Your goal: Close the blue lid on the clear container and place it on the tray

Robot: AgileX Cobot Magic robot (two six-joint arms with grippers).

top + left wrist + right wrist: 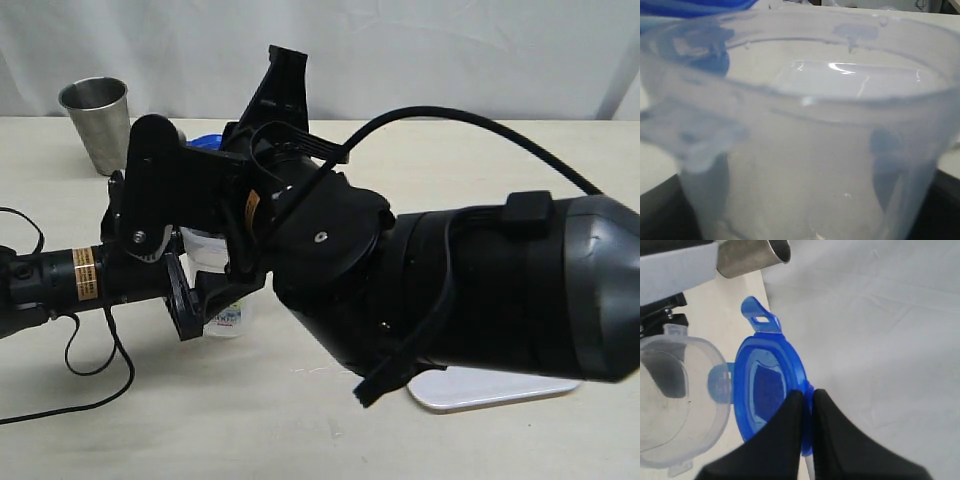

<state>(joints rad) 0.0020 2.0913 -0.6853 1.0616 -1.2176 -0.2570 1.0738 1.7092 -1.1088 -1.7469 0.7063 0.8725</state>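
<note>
label [227,318] on clear container [238,305], apparently illegible

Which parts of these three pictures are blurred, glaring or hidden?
Left wrist view: the tall clear plastic container fills the frame, soft and hazy, with white glare streaks. Right wrist view: the translucent blue lid is fairly sharp. Exterior view: the black right arm blocks most of the container.

Right end effector [808,395] pinches tight; left end effector [213,296] half hidden behind right arm [480,290].
</note>
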